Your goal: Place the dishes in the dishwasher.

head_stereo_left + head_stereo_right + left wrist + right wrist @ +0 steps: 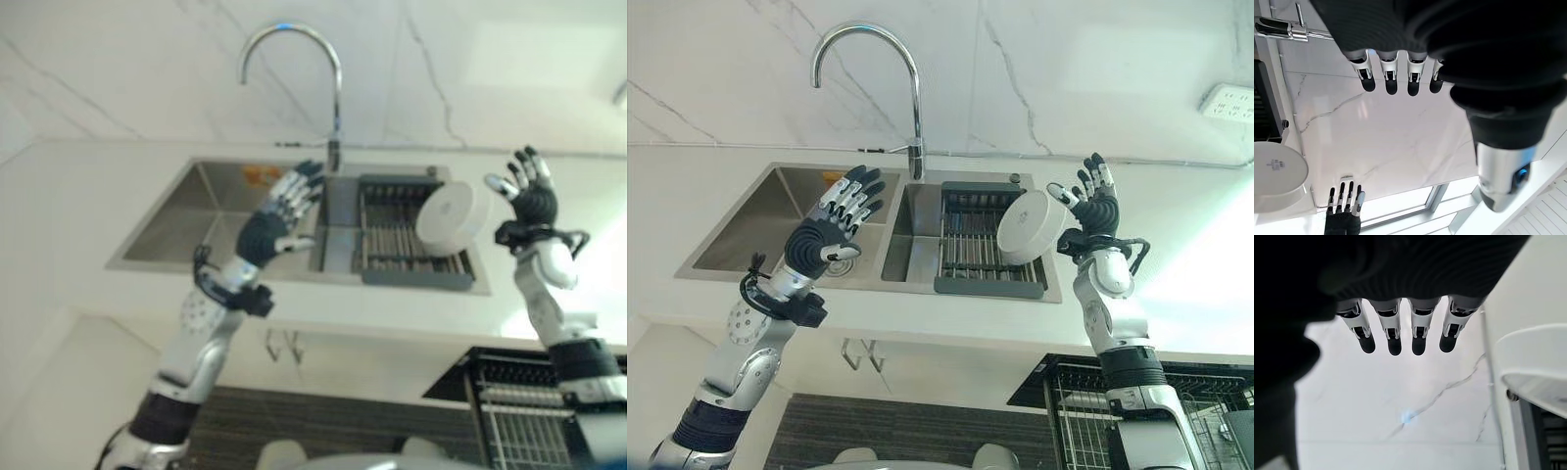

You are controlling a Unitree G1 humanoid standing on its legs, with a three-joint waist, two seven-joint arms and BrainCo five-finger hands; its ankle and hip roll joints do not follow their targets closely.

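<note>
Clearly the white bowl (1031,228) stands on edge at the right end of the sink's dish rack (987,257), just beside the right hand (1095,208), whose straight, spread fingers hold nothing, while the equally open left hand (836,223) hovers over the sink (745,230), farther off.

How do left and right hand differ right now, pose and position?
The left hand is raised over the sink's left basin, away from any dish; the right hand is raised at the right, close beside the white bowl standing on its edge in the dish rack. The left hand leans toward the faucet; the right points more straight ahead. Both have straight, spread fingers and hold nothing.
</note>
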